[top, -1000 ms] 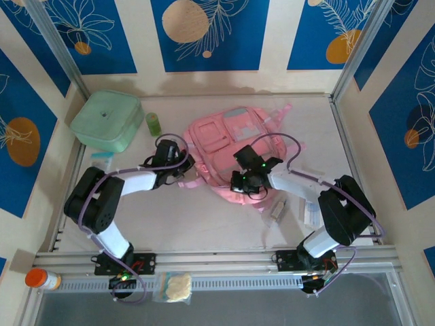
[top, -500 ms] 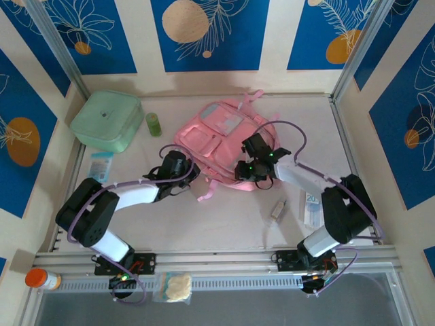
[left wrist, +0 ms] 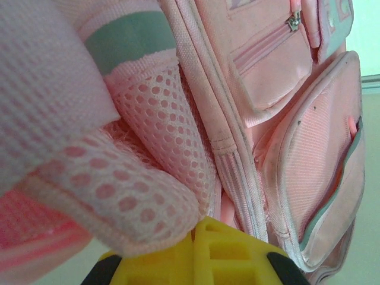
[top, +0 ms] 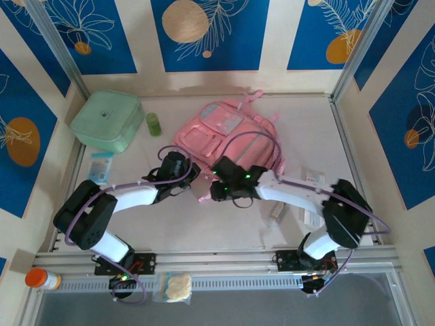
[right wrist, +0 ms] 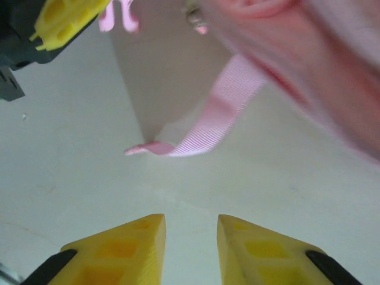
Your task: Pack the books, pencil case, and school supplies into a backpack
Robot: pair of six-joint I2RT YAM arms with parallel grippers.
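In the top view, the fingertips of the left gripper are buried against the near left edge of the backpack, so the grip cannot be judged from above. In the left wrist view, two yellow fingers are seen side by side at the bottom edge. The tip of the left finger is overlapped by a padded pink mesh strap; the jaws are closed on this part of the backpack. Beyond it, the front pockets are cut off by the frame.

In the right wrist view the backpack is blurred at the upper right. The white and blue packet is partly covered by the right forearm, and the clear piece lies just left of it.

The left arm is folded back at the elbow, with its forearm stretched right toward the backpack's near corner. The right arm is bent at the right of the table, and its forearm is reached far left across the front of the backpack. The right gripper is held low over bare table with a narrow gap between its fingers, and nothing is held there. A loose webbing strap lies on the table just ahead of it.

The backpack lies flat at mid-table, pockets up.
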